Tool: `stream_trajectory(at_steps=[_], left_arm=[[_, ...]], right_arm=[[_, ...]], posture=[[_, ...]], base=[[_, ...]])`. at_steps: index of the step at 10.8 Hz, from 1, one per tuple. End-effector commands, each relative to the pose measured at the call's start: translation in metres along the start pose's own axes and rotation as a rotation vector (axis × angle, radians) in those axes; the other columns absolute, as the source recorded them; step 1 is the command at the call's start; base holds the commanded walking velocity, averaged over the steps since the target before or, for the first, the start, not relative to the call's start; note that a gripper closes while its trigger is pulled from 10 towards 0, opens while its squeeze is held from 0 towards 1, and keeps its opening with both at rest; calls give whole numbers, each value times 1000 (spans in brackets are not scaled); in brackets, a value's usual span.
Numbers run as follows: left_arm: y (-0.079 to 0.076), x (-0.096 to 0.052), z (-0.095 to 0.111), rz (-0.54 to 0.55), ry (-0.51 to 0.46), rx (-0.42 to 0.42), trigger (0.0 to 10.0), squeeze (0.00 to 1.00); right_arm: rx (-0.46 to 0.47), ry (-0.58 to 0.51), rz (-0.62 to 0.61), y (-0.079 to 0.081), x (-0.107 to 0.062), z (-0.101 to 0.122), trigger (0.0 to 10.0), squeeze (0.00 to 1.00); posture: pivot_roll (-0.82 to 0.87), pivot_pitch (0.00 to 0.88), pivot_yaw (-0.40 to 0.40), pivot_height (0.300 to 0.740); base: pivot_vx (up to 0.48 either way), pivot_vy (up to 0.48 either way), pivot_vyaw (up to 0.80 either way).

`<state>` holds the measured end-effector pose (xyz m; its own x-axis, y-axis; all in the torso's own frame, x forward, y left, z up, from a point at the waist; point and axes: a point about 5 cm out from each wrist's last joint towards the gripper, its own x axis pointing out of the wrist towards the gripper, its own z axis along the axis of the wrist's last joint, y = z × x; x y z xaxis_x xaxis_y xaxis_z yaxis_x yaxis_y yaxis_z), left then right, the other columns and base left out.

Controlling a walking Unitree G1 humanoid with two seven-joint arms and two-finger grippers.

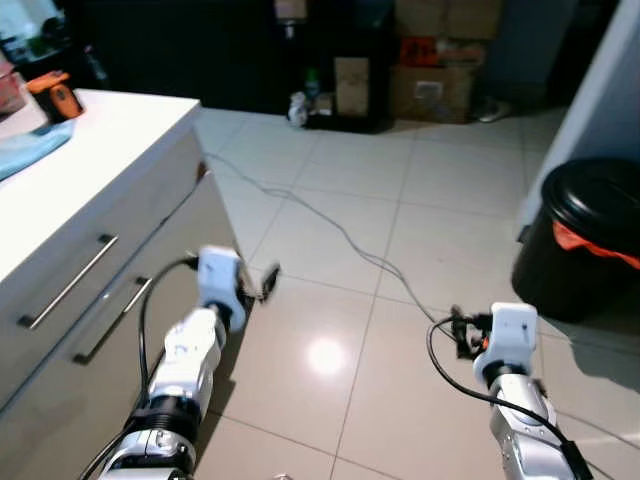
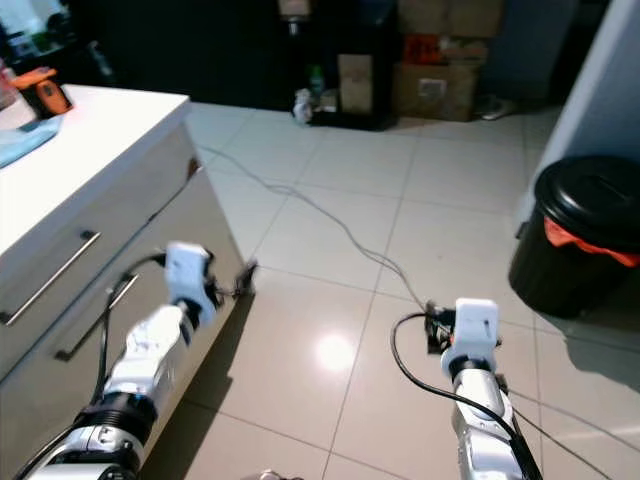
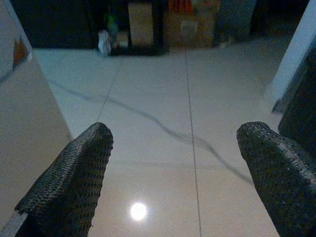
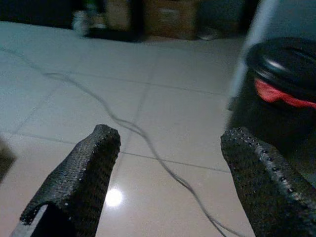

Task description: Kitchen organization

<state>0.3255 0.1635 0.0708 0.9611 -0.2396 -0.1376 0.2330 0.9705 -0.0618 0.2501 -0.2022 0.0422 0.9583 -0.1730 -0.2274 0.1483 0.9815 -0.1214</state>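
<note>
- While both arms reach forward over the floor, the white counter stands at the robot's left, its corner edge just beside the left gripper, whose fingers are spread wide on nothing.
- Right gripper: fingers equally wide, empty, above open tile.
- No writing is legible.
- A cable crosses the tiles; a black bin stands right; boxes beyond.

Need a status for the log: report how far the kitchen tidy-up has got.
Done: nothing visibly finished. In hand: nothing; the left gripper and right gripper are both open above the tiled floor. Left: the orange item and blue cloth on the white counter, and a cable lying near the black bin.
</note>
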Motion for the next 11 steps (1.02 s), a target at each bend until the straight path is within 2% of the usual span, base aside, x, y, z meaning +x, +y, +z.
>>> stream_trajectory(at_steps=[1,2,3,4,6,7,8,11], left_arm=[[-3,2,15,-20,-34,35,10000,0],[-5,3,19,-24,-37,63,10000,0],[-6,5,28,-23,-63,102,10000,0],[-4,3,31,-17,-71,107,10000,0],[2,-5,23,22,-32,72,10000,0],[7,-5,16,54,-4,60,10000,0],[9,-2,16,65,-1,61,10000,0],[5,11,32,55,-30,67,10000,0]], right_arm=[[-10,0,15,11,-4,11,10000,0],[11,-13,34,16,-8,18,10000,0],[19,-67,41,19,-14,34,10000,0],[21,-107,7,13,-19,48,10000,0],[-22,-121,-38,1,-26,62,10000,0],[-56,-144,-16,5,-24,69,10000,0],[-73,-162,-21,9,-20,73,10000,0],[-67,-170,-22,19,-14,81,10000,0]], posture=[[-103,0,161,740],[-106,0,167,740],[-112,0,182,740],[-117,0,188,740],[-116,0,175,740],[-112,0,167,740],[-107,0,160,740],[-107,0,162,740]], base=[[0,0,0],[0,0,0],[0,0,0],[0,0,0],[0,0,0],[0,0,0],[0,0,800],[0,0,800]])
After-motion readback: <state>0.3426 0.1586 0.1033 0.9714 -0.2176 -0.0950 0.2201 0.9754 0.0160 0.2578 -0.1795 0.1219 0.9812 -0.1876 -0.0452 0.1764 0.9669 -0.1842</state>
